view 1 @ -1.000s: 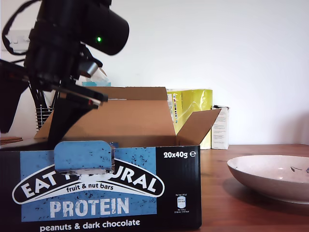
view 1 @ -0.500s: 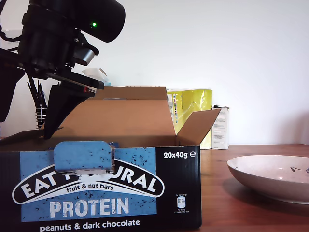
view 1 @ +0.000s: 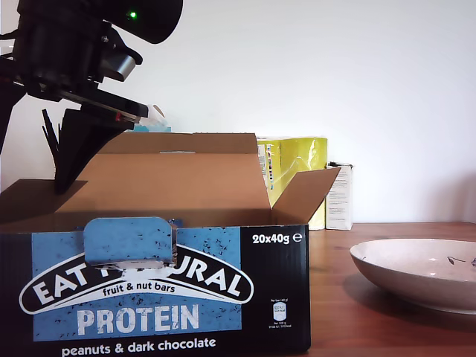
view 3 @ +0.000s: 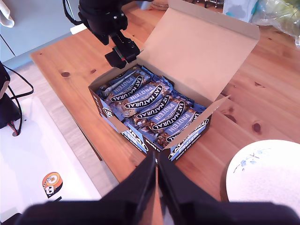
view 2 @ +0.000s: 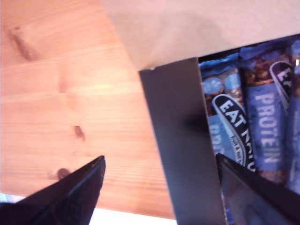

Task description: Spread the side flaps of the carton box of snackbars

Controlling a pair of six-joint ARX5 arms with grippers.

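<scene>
We found the carton box of snackbars [view 1: 156, 286] filling the lower left of the exterior view, its black-and-blue "EAT NATURAL PROTEIN" front facing the camera on the wooden table [view 1: 387, 327], with the wide brown lid panel [view 1: 178, 175] standing up behind it. The side flap [view 1: 305, 195] at the exterior view's right leaned outward and upward, plainly spread. The other side flap [view 1: 26, 199], at the exterior view's left edge, lay opened outward too, close to level by our reading. Our first gripper [view 1: 71, 160] hung in the upper left of that view just above this flap, its jaws set wide with nothing between them; its own camera showed the flap's dark surface [view 2: 180, 140] running between the two fingertips, the wrapped bars [view 2: 262, 122] beside it, and bare tabletop on the other side. Whether a fingertip touched the flap we could not tell. Our second gripper [view 3: 156, 178] sat high and well apart from the carton, at the lower centre of its camera's frame, jaws drawn narrow, almost closed, and carrying nothing; from there the carton [view 3: 154, 108] appeared fully open, its rows of bars exposed. A white bowl [view 1: 416, 271] sat at the lower right of the exterior view, a yellow packet [view 1: 294, 167] and a slim white carton [view 1: 340, 197] behind. We judged both flaps essentially spread, leaving at most a final press on the one under our first gripper.
</scene>
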